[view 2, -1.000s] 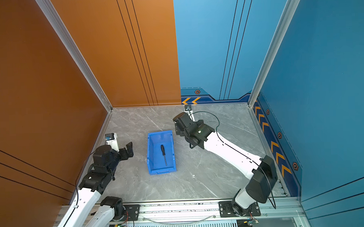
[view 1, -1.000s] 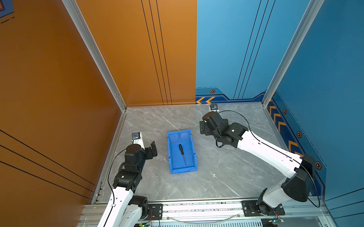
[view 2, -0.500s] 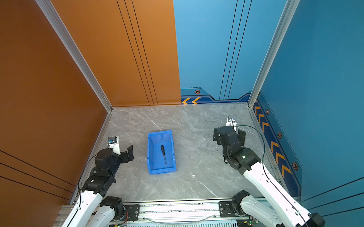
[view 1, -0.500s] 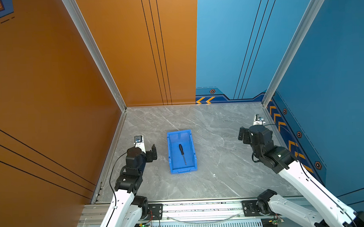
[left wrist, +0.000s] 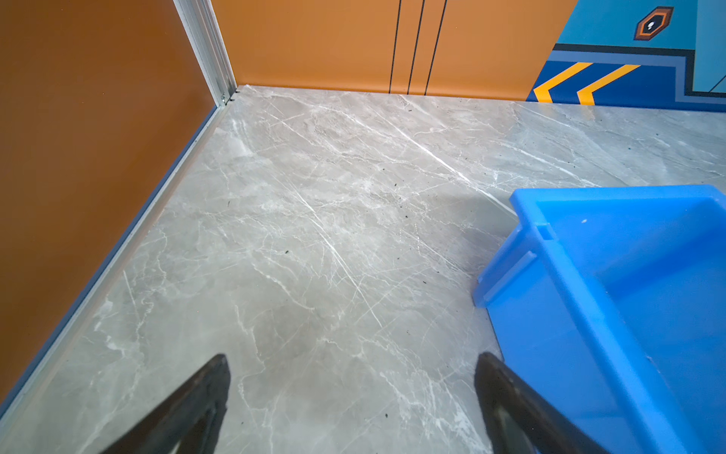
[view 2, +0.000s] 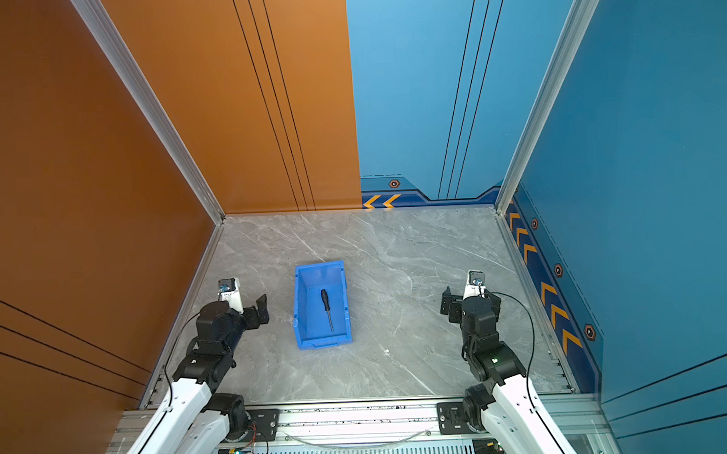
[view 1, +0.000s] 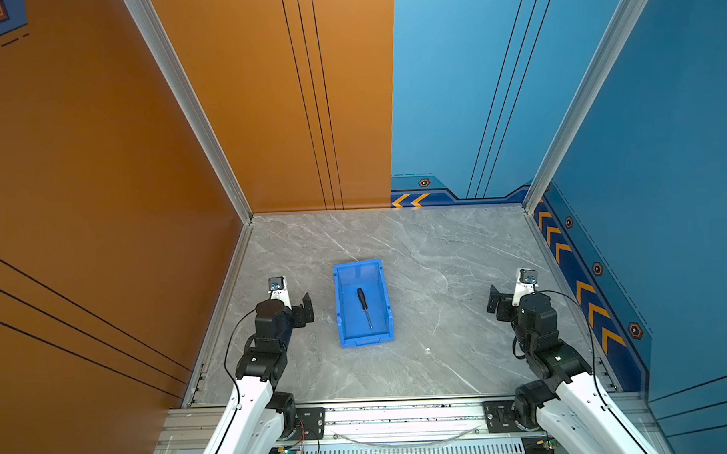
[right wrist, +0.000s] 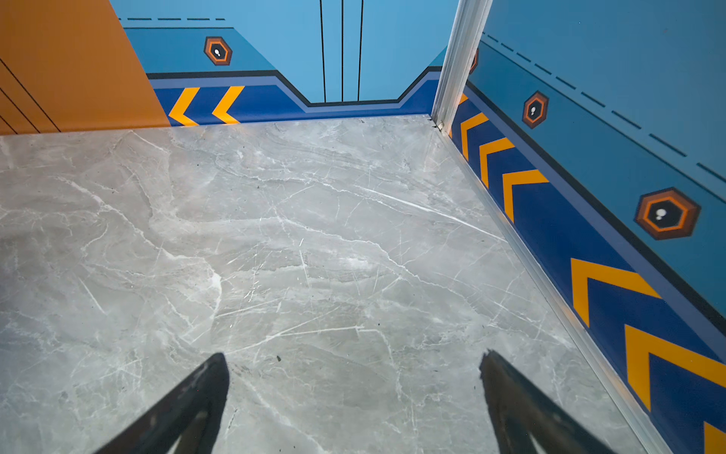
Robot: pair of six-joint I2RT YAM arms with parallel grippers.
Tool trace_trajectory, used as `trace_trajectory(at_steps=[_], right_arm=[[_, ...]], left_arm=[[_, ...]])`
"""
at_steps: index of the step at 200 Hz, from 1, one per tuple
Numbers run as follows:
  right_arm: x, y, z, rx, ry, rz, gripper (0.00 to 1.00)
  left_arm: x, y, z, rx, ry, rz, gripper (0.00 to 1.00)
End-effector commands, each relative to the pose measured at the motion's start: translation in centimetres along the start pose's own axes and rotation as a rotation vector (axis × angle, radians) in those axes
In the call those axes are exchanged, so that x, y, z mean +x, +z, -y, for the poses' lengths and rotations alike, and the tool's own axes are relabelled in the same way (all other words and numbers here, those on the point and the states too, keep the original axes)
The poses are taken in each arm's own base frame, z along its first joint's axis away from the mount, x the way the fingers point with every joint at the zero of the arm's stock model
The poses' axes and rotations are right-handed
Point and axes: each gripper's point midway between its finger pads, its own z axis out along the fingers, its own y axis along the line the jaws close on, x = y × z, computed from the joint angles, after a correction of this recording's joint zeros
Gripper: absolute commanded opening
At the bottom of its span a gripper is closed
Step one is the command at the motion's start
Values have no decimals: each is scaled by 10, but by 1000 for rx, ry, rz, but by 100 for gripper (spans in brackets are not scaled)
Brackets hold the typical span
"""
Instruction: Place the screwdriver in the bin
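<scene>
Black-handled screwdriver (view 1: 364,308) lies in blue bin (view 1: 337,295); left end effector (left wrist: 353,363), right end effector (right wrist: 355,359) — both spread wide.

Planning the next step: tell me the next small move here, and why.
Probably none: hold position. The slim black-handled, silver-shafted screwdriver lies flat inside the bright blue rectangular plastic bin, and the left gripper and right gripper are both open, empty and apart from the bin, so the task looks done.

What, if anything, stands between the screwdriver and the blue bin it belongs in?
Nothing visible: the screwdriver already lies flat on the floor of the bin. The left fingers and right fingers stand open and empty, off to either side.
</scene>
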Motion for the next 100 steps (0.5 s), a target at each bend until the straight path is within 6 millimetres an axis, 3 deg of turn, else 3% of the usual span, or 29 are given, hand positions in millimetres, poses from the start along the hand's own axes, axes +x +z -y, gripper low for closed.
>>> trace_trajectory(at_steps=[1, 39, 100], right_arm=[[-4, 5, 2, -13, 12, 61, 100], [17, 15, 11, -35, 35, 52, 100], [26, 35, 13, -41, 61, 72, 100]], left_arm=[[-9, 4, 1, 4, -34, 45, 98], [-4, 16, 5, 16, 34, 20, 98], [7, 39, 7, 19, 67, 39, 98]])
